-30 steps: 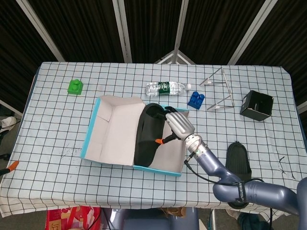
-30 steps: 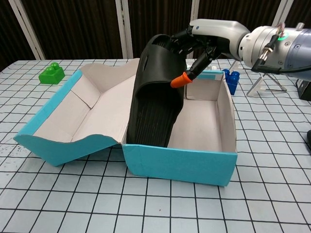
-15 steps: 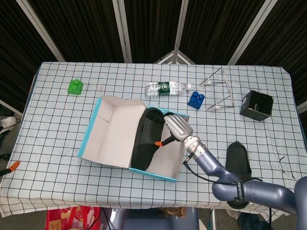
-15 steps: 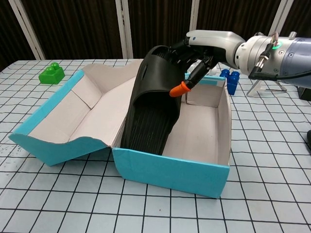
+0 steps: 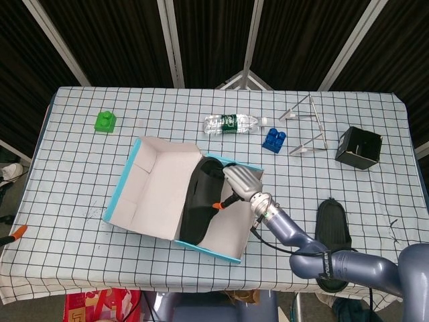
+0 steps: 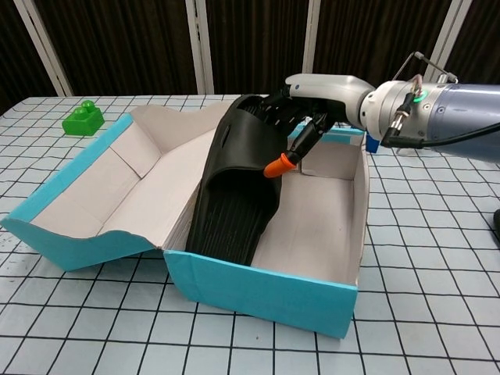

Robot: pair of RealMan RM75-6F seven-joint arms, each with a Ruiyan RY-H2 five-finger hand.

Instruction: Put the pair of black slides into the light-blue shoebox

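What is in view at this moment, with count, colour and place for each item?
shoebox: 1, light blue, open, table centre-left.
slide in box: 1, black, leaning against the box's left wall.
slide on table: 1, black, right of box.
brick: 1, green, far left.
brick: 1, blue, behind box.
water bottle: 1, clear, lying behind box.
wire stand: 1, metal, back right.
small box: 1, black, far right.
right hand: 1, grey, gripping the boxed slide.

A: Right hand (image 6: 308, 109): pale grey shell on the back, black fingers (image 6: 275, 105), one fingertip capped orange.
B: Wrist?
A: Silver metal cuff, small green light, thin black cable alongside. Arm (image 5: 348, 268) is glossy blue-grey with a black joint band.
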